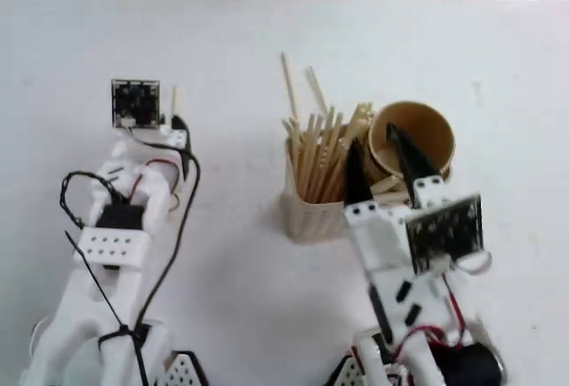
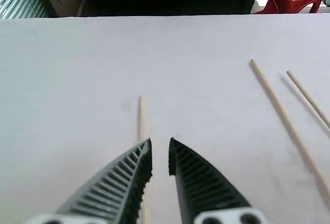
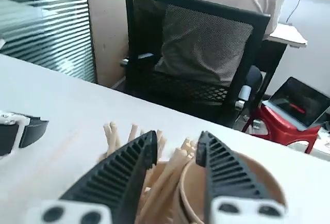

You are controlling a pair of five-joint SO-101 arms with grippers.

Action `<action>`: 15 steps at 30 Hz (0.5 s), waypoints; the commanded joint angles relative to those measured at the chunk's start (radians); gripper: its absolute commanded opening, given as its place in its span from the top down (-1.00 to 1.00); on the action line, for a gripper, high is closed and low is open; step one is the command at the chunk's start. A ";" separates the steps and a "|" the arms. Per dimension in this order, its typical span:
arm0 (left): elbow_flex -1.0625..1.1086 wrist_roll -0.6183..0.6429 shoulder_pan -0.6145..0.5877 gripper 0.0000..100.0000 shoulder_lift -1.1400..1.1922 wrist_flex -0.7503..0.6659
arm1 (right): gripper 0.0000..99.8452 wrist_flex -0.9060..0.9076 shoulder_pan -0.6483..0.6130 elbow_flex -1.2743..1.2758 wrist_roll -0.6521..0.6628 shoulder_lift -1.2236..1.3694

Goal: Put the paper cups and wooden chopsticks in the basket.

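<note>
1. The left end effector point(image 2: 160, 153) is over the left half of the table point(image 1: 231, 48). Its fingers are narrow and hold nothing. The loose chopstick point(image 2: 140, 113) lies flat with its near end beside and under one fingertip, not between the two.
2. Risk: closing from here would probably pinch air or nudge the stick sideways, because it lies off the gap. A thin stick flat on a smooth table can also roll or snap out of a shallow pinch.
3. The basket point(image 1: 311, 217) stands right of the table's middle, crammed with bundled chopsticks point(image 1: 320, 159). The paper cup point(image 1: 431, 132) is pressed against them on the side toward the right edge.
4. The right end effector point(image 3: 176, 137) is moderately open and empty. It hangs over the basket, with one finger above the sticks and the other over the cup's mouth.
5. Risk: coming down or closing there could crush the soft cup rim. It could also lever sticks out or tip the tall, narrow basket.
6. Two chopsticks point(image 2: 281, 118) point toward the far edge. I cannot tell whether they rest in the basket or lie on the table.
7. Risk: a jolt to the basket could send them rolling.
</note>
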 commanded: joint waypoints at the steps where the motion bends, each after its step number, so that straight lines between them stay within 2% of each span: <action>1: -0.021 -0.011 0.071 0.84 -0.022 -0.021 | 0.80 0.214 0.156 -0.198 0.135 0.062; 6: -0.100 -0.006 0.162 0.84 -0.013 -0.006 | 0.81 0.360 0.522 -0.290 0.239 0.194; 8: -0.173 -0.005 0.200 0.84 0.038 0.068 | 0.81 0.375 0.631 -0.262 0.264 0.232; 12: -0.463 0.000 0.259 0.84 0.268 0.296 | 0.98 0.323 0.783 -0.109 0.276 0.242; 15: -0.709 0.072 0.262 0.84 0.487 0.407 | 0.96 0.251 0.845 0.061 0.350 0.242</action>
